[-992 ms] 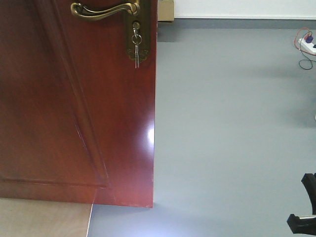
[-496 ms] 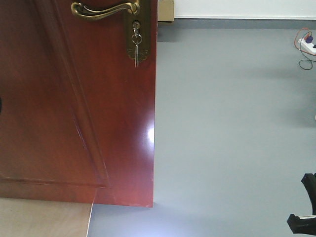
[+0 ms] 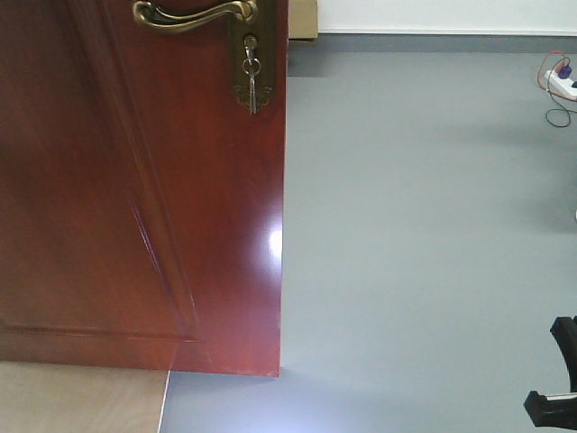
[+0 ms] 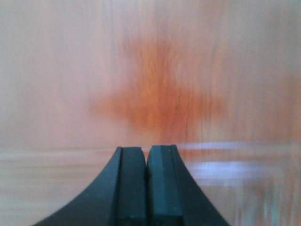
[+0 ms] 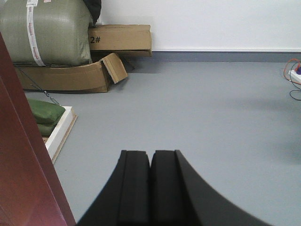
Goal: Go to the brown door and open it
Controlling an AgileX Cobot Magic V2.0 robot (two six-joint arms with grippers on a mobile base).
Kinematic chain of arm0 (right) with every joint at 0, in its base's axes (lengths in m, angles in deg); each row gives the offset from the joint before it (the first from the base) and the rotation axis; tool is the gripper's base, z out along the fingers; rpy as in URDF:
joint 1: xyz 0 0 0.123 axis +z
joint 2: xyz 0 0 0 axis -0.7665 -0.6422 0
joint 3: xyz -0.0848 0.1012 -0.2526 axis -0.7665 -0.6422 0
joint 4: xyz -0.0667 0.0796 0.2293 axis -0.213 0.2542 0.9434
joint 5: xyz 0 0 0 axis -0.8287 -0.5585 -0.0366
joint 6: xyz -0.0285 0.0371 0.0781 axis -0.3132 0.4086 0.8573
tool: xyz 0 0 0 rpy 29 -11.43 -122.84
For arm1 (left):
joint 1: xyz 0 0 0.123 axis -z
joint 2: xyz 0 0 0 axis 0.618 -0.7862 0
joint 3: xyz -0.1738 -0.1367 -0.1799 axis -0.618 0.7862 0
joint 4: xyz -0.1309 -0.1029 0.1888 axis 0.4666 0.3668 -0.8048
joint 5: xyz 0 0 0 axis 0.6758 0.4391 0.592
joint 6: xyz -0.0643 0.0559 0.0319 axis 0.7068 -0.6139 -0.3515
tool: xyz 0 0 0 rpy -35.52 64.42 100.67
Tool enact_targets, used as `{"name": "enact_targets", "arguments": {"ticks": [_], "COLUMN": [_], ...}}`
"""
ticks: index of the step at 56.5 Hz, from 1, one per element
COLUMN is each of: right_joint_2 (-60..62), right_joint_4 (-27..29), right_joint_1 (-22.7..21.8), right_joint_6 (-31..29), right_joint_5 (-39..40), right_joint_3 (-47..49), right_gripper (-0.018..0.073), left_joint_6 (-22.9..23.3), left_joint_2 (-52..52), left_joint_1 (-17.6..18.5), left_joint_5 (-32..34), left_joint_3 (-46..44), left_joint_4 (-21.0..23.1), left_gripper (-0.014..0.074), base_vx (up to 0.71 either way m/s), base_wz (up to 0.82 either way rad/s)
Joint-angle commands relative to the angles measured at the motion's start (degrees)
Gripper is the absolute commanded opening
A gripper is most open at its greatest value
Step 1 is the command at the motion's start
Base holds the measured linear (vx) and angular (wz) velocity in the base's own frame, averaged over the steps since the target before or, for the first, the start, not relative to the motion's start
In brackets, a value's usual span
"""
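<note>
The brown door (image 3: 135, 198) fills the left half of the front view, glossy reddish-brown, standing ajar with its free edge near the middle. Its curved brass lever handle (image 3: 194, 13) sits at the top, with small silver keys (image 3: 251, 90) hanging from the backplate. In the left wrist view my left gripper (image 4: 146, 150) is shut and empty, very close to a blurred wooden door surface (image 4: 155, 84). My right gripper (image 5: 150, 155) is shut on nothing, pointing over grey floor, with the door's edge (image 5: 23, 165) at its left.
Grey floor (image 3: 424, 225) spreads right of the door. A white power strip with cables (image 3: 561, 86) lies far right. Cardboard boxes (image 5: 117, 40), a green sack (image 5: 47, 33) and a white wooden frame (image 5: 61, 129) stand behind the door. A black robot part (image 3: 557, 388) shows bottom right.
The handle and keys sit slightly higher in the front view; the door's bottom edge is at about the same height.
</note>
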Motion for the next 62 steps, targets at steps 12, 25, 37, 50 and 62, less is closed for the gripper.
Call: {"name": "enact_targets", "arguments": {"ticks": [12, 25, 37, 50, 62], "right_joint_2": [0.32, 0.32, 0.32, 0.32, 0.32], "right_joint_4": [-0.2, -0.2, -0.2, -0.2, -0.2], "right_joint_1": [0.01, 0.01, 0.01, 0.01, 0.01], "right_joint_6": [-0.37, -0.37, -0.37, -0.37, -0.37], "right_joint_5": [4.4, 4.4, 4.4, 4.4, 4.4], "right_joint_3": [-0.25, -0.25, -0.25, -0.25, -0.25], "right_gripper": [0.0, 0.0, 0.0, 0.0, 0.0], "left_joint_6": [-2.39, -2.39, -2.39, -2.39, -2.42], "left_joint_2": [17.97, 36.1, 52.32, 64.09, 68.11], "left_joint_1": [0.23, 0.18, 0.18, 0.18, 0.18], "left_joint_5": [6.28, 9.53, 9.53, 9.53, 1.79], "left_joint_3": [17.9, 36.97, 54.44, 69.35, 69.56], "left_joint_4": [0.87, 1.0, 1.12, 1.06, 1.0], "left_gripper": [0.0036, 0.0036, 0.0036, 0.0036, 0.0036], "base_vx": [0.0, 0.0, 0.0, 0.0, 0.0], "base_wz": [0.0, 0.0, 0.0, 0.0, 0.0]}}
